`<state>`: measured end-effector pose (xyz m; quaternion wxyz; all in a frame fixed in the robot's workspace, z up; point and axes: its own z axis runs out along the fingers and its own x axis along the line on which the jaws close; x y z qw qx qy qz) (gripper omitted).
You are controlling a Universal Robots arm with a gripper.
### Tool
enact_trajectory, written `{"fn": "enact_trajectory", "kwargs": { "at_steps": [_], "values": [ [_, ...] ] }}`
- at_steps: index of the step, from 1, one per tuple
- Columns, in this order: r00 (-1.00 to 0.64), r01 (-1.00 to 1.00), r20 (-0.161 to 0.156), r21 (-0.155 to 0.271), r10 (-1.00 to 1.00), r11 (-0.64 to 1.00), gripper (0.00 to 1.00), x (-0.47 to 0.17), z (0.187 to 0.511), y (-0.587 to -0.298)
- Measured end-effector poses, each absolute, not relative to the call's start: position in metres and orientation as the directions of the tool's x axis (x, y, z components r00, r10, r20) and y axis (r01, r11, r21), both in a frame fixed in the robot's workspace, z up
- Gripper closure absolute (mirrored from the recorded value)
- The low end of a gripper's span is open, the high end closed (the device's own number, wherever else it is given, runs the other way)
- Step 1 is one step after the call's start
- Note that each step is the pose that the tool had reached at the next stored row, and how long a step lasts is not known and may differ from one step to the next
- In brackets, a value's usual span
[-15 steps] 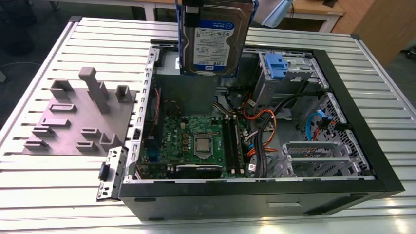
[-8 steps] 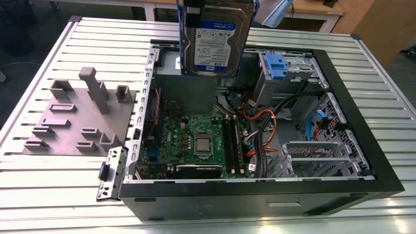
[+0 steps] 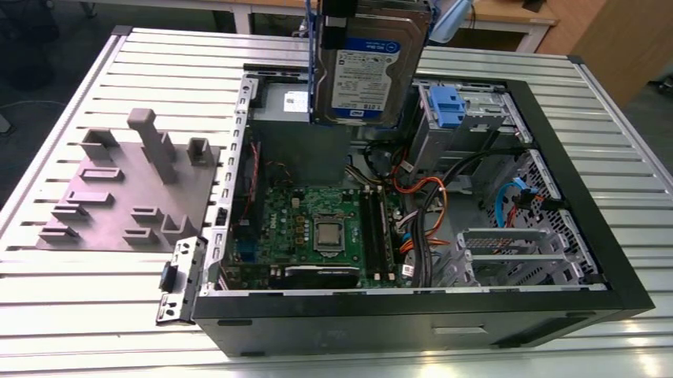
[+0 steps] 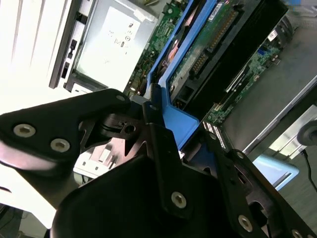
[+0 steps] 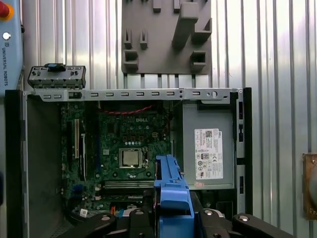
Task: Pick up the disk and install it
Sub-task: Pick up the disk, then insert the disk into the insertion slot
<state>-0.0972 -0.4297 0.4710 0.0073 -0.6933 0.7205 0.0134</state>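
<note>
The disk (image 3: 368, 63), a silver hard drive with a white-and-blue label and a blue carrier frame, hangs upright above the back of the open computer case (image 3: 421, 303). In both wrist views my gripper (image 4: 166, 131) (image 5: 173, 215) is shut on it, its black fingers (image 5: 141, 218) clamped on the blue frame's edge (image 5: 171, 186). The second wrist view looks along the disk (image 4: 208, 44) at its green circuit-board side and connector. The drive hovers over the area between the grey power-supply box (image 5: 208, 148) and the drive bay with its blue latch (image 3: 447, 106).
Inside the case are the green motherboard (image 3: 315, 228) and orange and black cables (image 3: 421, 197). A grey fixture plate (image 3: 126, 189) with upright blocks lies on the slatted metal table (image 3: 84, 291) at the exterior view's left. A detached bracket (image 3: 179, 279) rests by the case corner.
</note>
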Motion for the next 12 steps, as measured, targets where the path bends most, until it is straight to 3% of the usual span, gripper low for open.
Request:
{"fn": "enact_trajectory", "kwargs": {
  "at_steps": [12],
  "values": [
    [-0.039, -0.999, -0.029, 0.009, -0.999, 0.038, 0.64, -0.0961, 0.4710, -0.4298]
  ]
}}
